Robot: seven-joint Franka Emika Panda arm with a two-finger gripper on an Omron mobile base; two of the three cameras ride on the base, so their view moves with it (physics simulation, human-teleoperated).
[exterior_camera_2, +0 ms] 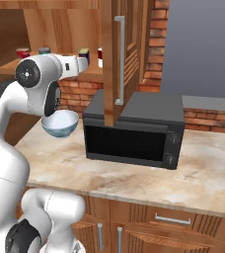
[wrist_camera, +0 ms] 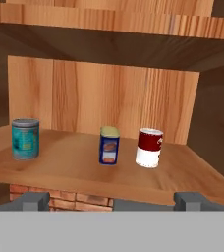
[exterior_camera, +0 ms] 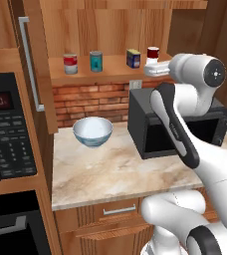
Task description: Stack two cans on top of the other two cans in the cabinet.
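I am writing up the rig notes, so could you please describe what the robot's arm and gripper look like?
The arm is glossy white with rounded, tubular links, a dark grey band along one link and dark round joint caps; one cap bears a small white mark. The gripper has two small, dark grey, blocky finger tips. No cables are visible.

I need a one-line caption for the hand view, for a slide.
Open gripper faces the wooden cabinet shelf: teal can, dark blue yellow-labelled can and white can with dark red band stand apart, unstacked.
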